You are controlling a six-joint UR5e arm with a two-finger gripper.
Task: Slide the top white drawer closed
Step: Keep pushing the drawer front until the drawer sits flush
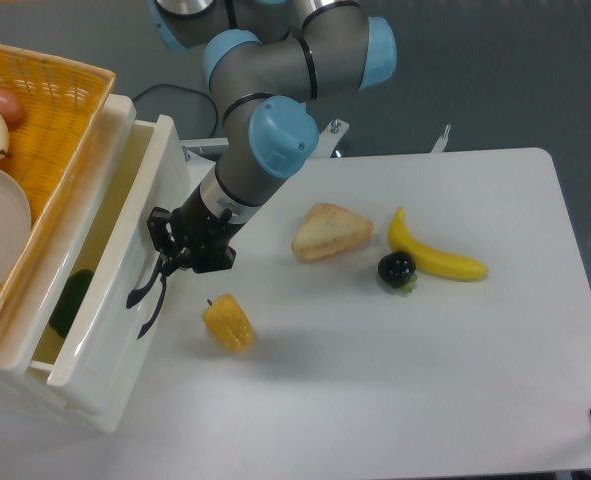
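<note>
We see the end effector (171, 250) pressed against the top white drawer (115, 270) with its black fingers. At four o'clock of it, a yellow pepper (228, 322) lies on the table (425, 380).

Yellow wicker basket (50, 120) cut off left
</note>
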